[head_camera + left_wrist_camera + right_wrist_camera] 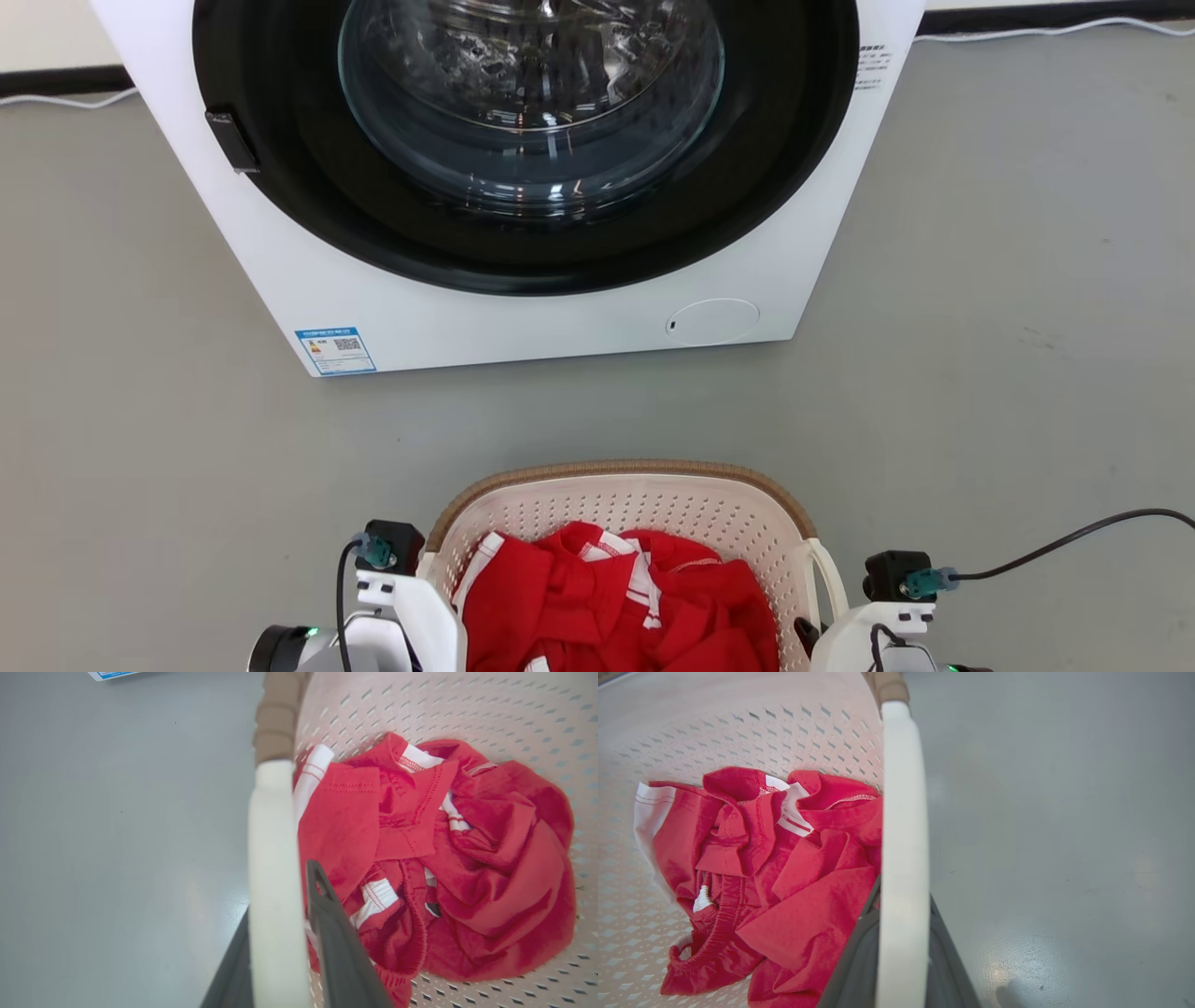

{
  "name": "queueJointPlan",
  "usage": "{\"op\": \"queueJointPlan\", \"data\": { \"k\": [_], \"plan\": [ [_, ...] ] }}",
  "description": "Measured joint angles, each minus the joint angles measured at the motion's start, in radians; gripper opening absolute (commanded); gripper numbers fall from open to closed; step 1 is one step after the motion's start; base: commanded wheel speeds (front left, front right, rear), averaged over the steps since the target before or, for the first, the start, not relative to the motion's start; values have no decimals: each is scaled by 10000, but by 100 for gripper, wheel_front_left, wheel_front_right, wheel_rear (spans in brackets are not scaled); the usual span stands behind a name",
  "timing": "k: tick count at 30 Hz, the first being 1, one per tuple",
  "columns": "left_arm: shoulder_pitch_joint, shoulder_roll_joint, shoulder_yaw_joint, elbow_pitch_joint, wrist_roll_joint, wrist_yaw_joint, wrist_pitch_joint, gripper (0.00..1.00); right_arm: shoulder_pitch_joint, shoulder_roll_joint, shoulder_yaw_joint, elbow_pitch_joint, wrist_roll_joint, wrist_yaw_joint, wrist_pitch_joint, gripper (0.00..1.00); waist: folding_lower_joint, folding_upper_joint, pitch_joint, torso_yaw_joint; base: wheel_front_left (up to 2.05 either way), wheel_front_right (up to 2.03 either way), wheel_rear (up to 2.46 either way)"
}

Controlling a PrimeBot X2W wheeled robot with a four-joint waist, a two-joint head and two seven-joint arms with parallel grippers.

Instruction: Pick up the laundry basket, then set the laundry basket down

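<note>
Laundry basket (pixel 625 471) at near centre, on or just above grey floor (pixel 980 373); cannot tell which. Well apart from washing machine (pixel 523 317) at the far side. Loaded with crumpled red clothes (pixel 616 597), white-striped, heaped toward the near half.

Left gripper (pixel 280 891) narrowed around left handle (pixel 273 826), one dark finger outside, the other inside beside the cloth. Right gripper (pixel 903 896) narrowed the same way around right handle (pixel 903 812). Judged as a two-armed carry, somewhere between lifting and lowering.

To do it well:
- Move both arms together, at one pace and one height, for a flat rim and a steady load.
- Seat the handles deep between the fingers, not out at the tips; smooth plastic, likely to slip or swivel there.
- Avoid pulling outward or squeezing inward; thin handles, apt to flex by the look of them.
- Watch the left inner finger for snagged cloth.
- For the set-down, lower straight, slow close to the floor, and release only with full weight resting there.
- Stay short of the machine's front.
</note>
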Motion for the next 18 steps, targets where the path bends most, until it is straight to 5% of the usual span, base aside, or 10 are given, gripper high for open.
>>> {"op": "queueJointPlan", "data": {
  "k": [18],
  "plan": [
    [585, -151, -142, 125, -163, 0, 485, 0, 676, -13, -21, 23, -161, 0, 412, 0, 0, 0, -728, -222, 0, 0, 0]
  ]
}}
